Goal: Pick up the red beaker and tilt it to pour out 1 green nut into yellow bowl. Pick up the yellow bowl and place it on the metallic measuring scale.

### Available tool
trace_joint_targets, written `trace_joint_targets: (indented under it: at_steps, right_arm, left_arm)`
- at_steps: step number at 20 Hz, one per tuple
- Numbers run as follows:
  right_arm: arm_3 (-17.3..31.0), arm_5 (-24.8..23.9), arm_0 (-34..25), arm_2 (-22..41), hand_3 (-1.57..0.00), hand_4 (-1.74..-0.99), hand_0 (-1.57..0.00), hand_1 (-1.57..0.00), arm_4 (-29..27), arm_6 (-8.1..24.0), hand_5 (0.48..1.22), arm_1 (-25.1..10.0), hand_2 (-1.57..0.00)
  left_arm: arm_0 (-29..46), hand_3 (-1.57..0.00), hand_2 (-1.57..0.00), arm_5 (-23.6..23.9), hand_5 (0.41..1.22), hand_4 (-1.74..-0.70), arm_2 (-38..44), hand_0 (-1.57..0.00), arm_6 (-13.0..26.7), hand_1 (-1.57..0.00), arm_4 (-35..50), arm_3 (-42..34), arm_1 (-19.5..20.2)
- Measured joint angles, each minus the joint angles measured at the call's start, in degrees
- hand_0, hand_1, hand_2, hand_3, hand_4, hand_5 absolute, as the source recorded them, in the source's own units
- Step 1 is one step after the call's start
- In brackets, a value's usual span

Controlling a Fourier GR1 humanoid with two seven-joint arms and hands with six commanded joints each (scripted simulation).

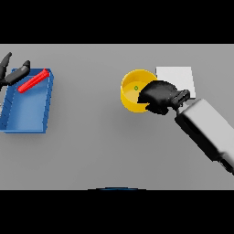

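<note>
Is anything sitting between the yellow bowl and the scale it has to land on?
Nothing visible. The yellow bowl, gripped by the right hand, sits directly beside the metallic measuring scale, whose visible top is bare.

Red beaker (33,81) lying tilted, yellow bowl (133,91) apparently holding green nut (136,88)

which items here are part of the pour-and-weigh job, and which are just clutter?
In the job:
- red beaker, lying tilted in the tray
- round yellow bowl holding a small green nut
- flat pale measuring scale, to the right of the bowl
- right robot hand, curled on the bowl's rim
- left robot hand, beside the beaker

Lying about:
- blue rectangular tray
</note>
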Motion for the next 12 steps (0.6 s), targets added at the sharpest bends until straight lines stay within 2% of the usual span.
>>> trace_joint_targets:
  at_steps: [2,4,5,8,12]
  right_arm:
    - [0.95,-1.16,-1.13,-1.22,-1.17,-1.741,-1.55,-1.57,0.32,1.21,1.22,-0.71,-1.5]
    - [2.09,-2.97,-1.82,-2.81,-1.16,-1.741,-1.56,-1.57,0.17,-0.39,1.221,-2.77,-1.53]
    - [3.55,-4.39,-2.21,-3.53,-1.16,-1.741,-1.56,-1.57,0.48,-1.14,1.221,-3.65,-1.53]
    - [7.86,-8.02,-2.92,-4.83,-1.15,-1.741,-1.57,-1.57,1.22,-0.66,1.221,-4.09,-1.55]
    - [15.72,-11.72,-4.79,-6.67,-1.15,-1.741,-1.57,-1.57,1.47,-2.72,1.221,-5.3,-1.55]
  left_arm:
    - [0.41,0.0,0.0,-0.36,0.723,-0.83,0.28,0.0,0.09,0.0,0.6,-0.44,0.11]
    - [1.53,0.0,0.0,-0.06,0.733,-0.83,0.36,0.0,1.05,0.0,0.92,-2.23,0.26]
    - [1.71,0.0,0.0,0.32,0.737,-0.84,0.08,0.0,1.12,0.0,0.83,-2.63,-0.23]
    - [0.92,0.0,0.0,0.44,0.746,-0.85,0.1,0.0,3.69,0.0,1.18,-3.2,-0.52]
    - [1.28,0.0,0.0,0.76,0.761,-0.85,-0.1,0.0,4.7,0.0,0.93,-4.07,-0.45]
